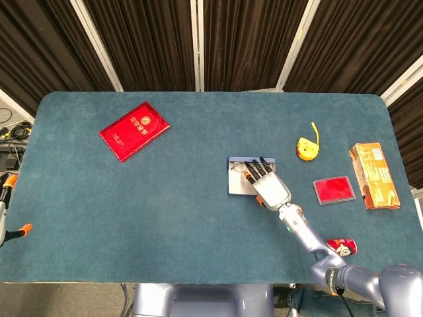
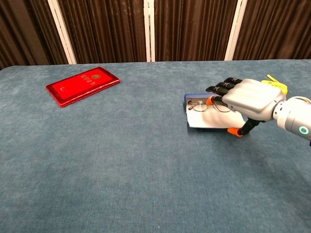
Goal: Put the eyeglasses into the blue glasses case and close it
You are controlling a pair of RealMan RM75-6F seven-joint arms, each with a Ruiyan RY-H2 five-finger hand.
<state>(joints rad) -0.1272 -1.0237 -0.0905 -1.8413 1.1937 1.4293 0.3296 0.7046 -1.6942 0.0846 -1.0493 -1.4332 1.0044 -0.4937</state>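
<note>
both the chest and head views show eyeglasses [image 2: 204,107] under the right robot hand [image 2: 249,100].

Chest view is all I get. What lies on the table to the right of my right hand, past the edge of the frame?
Observer: A flat red pad lies to the right of the right hand, apart from it.
Operator: Anything beyond that?
Observer: An orange carton lies flat near the right edge of the table.
Operator: And nearer the robot?
Observer: A red can lies on its side by the near edge.
</note>
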